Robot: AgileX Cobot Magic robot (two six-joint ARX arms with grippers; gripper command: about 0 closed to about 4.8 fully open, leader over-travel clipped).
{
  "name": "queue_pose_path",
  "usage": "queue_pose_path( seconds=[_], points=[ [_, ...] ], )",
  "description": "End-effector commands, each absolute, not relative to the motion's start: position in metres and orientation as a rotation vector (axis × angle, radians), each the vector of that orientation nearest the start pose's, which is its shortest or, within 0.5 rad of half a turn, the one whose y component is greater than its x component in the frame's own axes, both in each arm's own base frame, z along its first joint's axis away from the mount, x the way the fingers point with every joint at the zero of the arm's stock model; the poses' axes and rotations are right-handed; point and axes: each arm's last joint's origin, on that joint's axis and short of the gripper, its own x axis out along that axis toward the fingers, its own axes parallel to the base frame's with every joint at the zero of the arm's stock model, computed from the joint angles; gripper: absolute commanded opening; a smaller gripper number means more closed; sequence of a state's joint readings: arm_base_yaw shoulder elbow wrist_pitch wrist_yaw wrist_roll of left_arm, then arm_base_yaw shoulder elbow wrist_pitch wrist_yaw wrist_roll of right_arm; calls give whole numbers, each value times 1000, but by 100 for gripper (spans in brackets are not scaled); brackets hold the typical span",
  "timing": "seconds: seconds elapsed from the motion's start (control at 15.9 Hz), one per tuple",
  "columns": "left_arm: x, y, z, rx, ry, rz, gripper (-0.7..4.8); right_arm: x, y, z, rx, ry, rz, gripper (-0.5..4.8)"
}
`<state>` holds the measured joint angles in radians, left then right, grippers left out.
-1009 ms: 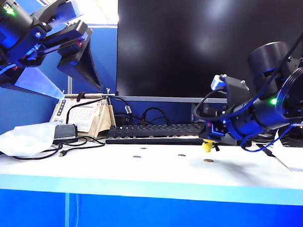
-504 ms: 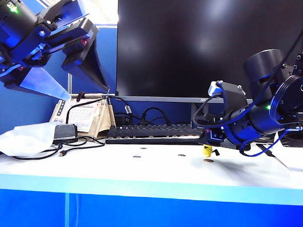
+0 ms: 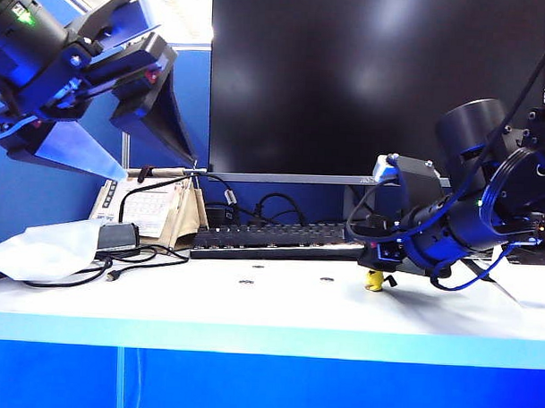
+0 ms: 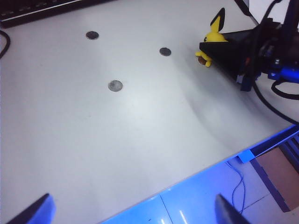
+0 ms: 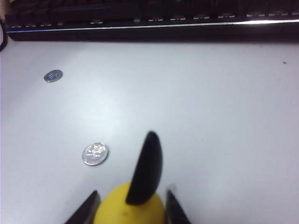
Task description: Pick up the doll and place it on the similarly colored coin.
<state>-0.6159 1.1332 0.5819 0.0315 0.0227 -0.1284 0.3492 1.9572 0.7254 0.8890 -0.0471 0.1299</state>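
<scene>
The yellow doll (image 3: 375,279) with black ear tips stands upright on the white table, low between the fingers of my right gripper (image 3: 379,264), which is shut on it. In the right wrist view the doll's head (image 5: 122,209) fills the gap of that gripper (image 5: 132,193), one finger at each side. The left wrist view shows the doll (image 4: 214,35) sitting over the brassy coin (image 4: 202,60), of which only an edge shows beneath it. My left gripper (image 3: 157,169) hangs open high at the left, far from the doll; its fingertips (image 4: 33,212) hold nothing.
Grey coins (image 4: 115,85) (image 4: 165,51) (image 4: 92,35) lie left of the doll. A black keyboard (image 3: 280,238) and a monitor (image 3: 375,82) stand behind. A white bag (image 3: 47,250), a calendar and cables sit at the back left. The table's front edge (image 3: 268,334) is blue.
My right gripper has come down with the doll onto the spot where the brassy coin lay; the coin no longer shows in the exterior view. The left arm has barely moved.
</scene>
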Motion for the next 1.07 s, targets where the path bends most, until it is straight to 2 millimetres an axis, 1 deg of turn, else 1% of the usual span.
queue_pose_path(
  seconds=[0.06,0.32,0.38,0.63,0.82,0.88,0.95,1.07],
  points=[
    [189,-135,218,30,541,-591,479,326,120,100,66,412,366,244],
    [189,-135,217,30,542,-591,479,325,120,100,65,414,365,250],
    [189,-135,217,30,544,-591,479,325,120,100,65,413,362,287],
    [189,-135,217,31,546,-591,479,325,120,100,68,418,361,288],
    [189,-135,217,31,546,-590,479,321,119,99,84,497,347,289],
    [189,-135,217,31,546,-590,479,321,118,102,86,494,348,330],
    [189,-135,217,32,546,-590,479,321,118,110,99,460,349,366],
    [189,-134,217,31,545,-589,479,320,118,141,131,350,359,394]
  ],
)
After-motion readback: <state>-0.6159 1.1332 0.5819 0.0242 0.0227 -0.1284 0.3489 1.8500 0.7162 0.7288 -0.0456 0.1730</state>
